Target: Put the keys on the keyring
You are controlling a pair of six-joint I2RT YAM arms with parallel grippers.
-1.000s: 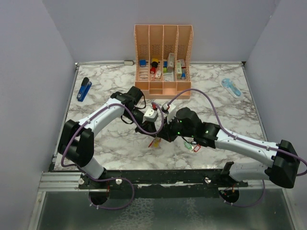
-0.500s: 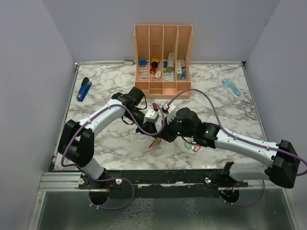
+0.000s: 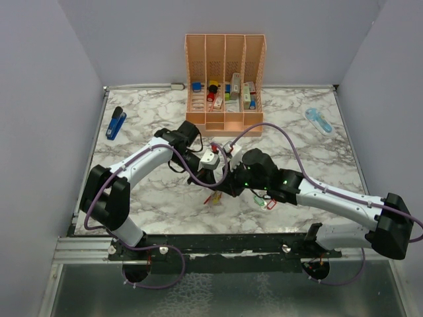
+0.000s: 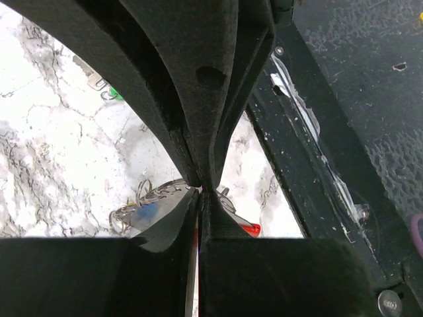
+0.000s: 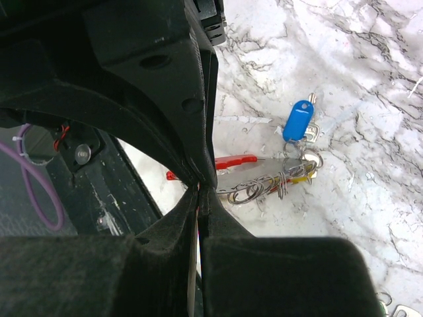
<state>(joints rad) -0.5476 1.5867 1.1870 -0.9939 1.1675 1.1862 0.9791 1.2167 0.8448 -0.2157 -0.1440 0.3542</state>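
The red keyring with its grey metal side lies low over the marble, between both arms. In the right wrist view the keyring carries several wire split rings, a blue-tagged key and a yellow tag. My right gripper is shut, its tips right over the keyring's red end. I cannot tell if it pinches it. My left gripper is shut just above the keyring's grey side; its tips hide what is between them. A green-tagged key lies apart on the table.
A tiny red oval loop lies beside the green key. An orange slotted organizer with small items stands at the back. A blue stapler lies far left, a pale blue object far right. The black front rail runs close by.
My left gripper has shifted slightly right, closer to the right gripper. The right arm and the keyring look unchanged.
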